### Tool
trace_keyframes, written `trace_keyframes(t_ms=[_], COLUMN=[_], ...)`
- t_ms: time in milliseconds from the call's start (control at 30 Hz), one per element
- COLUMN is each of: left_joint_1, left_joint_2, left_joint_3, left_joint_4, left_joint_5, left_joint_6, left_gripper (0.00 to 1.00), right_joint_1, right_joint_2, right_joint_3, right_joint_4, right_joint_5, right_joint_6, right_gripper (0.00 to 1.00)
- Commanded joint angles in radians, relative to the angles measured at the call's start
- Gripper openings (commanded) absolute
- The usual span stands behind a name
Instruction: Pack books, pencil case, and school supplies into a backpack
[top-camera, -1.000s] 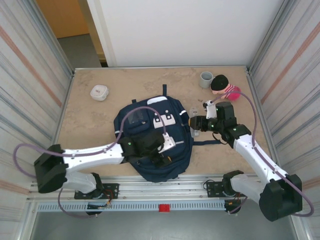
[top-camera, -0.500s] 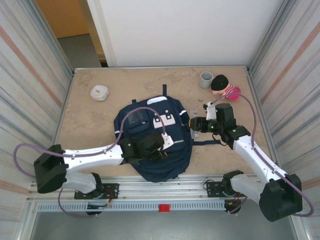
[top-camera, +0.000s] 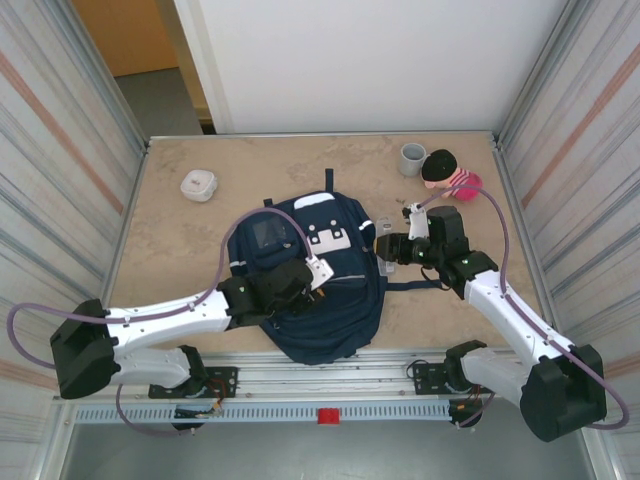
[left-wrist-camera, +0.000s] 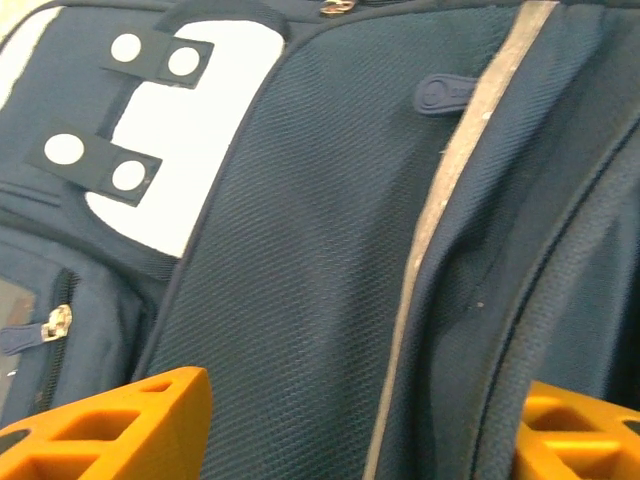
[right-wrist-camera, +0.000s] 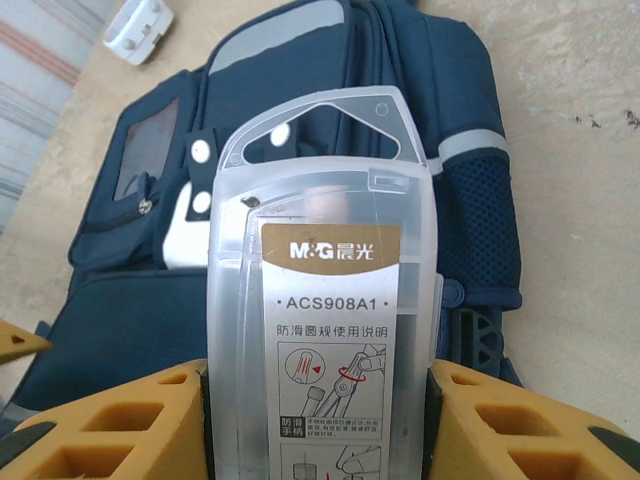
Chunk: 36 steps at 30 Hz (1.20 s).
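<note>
Top: backpack lies flat mid-table. left gripper sits over its front. right gripper is at its right edge, aimed left at it. Can't make out an open compartment from here.

Left wrist: left gripper has its jaws spread, with nothing between them but navy fabric. pale stripe runs up between the fingers, white patch upper left.

Right wrist: right gripper is pinching a clear plastic case by its sides. The case's long axis runs along the fingers, nose toward the backpack just ahead. My read: the right arm delivers, but the left is nearer the zips and must open a gap first.
</note>
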Motion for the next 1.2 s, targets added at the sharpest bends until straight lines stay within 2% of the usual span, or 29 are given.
trace_keyframes(t_ms=[0,167,300,333,400,533,667,767,867,1000,1100,1167], left_joint_1=[0.008,0.004,0.015,0.029,0.077,0.218,0.280,0.298,0.322,0.345,0.349,0.355], left_joint_2=[0.013,0.026,-0.031,-0.055,-0.099,-0.196,-0.249,-0.243,-0.214,-0.184,-0.184,-0.190], left_joint_3=[-0.025,-0.010,0.011,0.014,0.014,-0.048,-0.080,-0.067,-0.049,-0.045,-0.037,-0.030], left_joint_4=[0.009,-0.005,0.015,0.024,0.047,0.171,0.205,0.190,0.200,0.256,0.271,0.275], left_joint_5=[0.082,0.097,0.103,0.108,0.156,0.377,0.428,0.456,0.520,0.613,0.643,0.661], left_joint_6=[-0.012,-0.014,-0.027,-0.049,-0.118,-0.265,-0.306,-0.303,-0.326,-0.378,-0.387,-0.388], left_gripper=[0.55,0.36,0.13,0.09,0.08,0.08,0.07,0.07,0.08,0.08,0.08,0.09], right_joint_1=[0.008,0.010,0.012,0.017,0.030,0.092,0.187,0.298,0.456,0.685,0.806,0.846], right_joint_2=[-0.011,-0.020,-0.077,-0.098,-0.141,-0.217,-0.292,-0.334,-0.334,-0.263,-0.195,-0.145], right_joint_3=[0.001,-0.007,-0.027,-0.034,-0.047,-0.060,-0.075,-0.075,-0.048,0.017,0.038,0.042], right_joint_4=[0.032,0.043,0.093,0.111,0.142,0.179,0.219,0.220,0.177,0.071,0.074,0.109], right_joint_5=[0.018,0.010,-0.001,-0.001,-0.004,-0.007,0.009,0.058,0.157,0.380,0.520,0.567], right_joint_6=[0.018,0.013,-0.004,-0.011,-0.039,-0.119,-0.179,-0.253,-0.348,-0.510,-0.612,-0.664], right_gripper=[0.49,0.49,0.49,0.49,0.50,0.50,0.49,0.47,0.46,0.44,0.44,0.45])
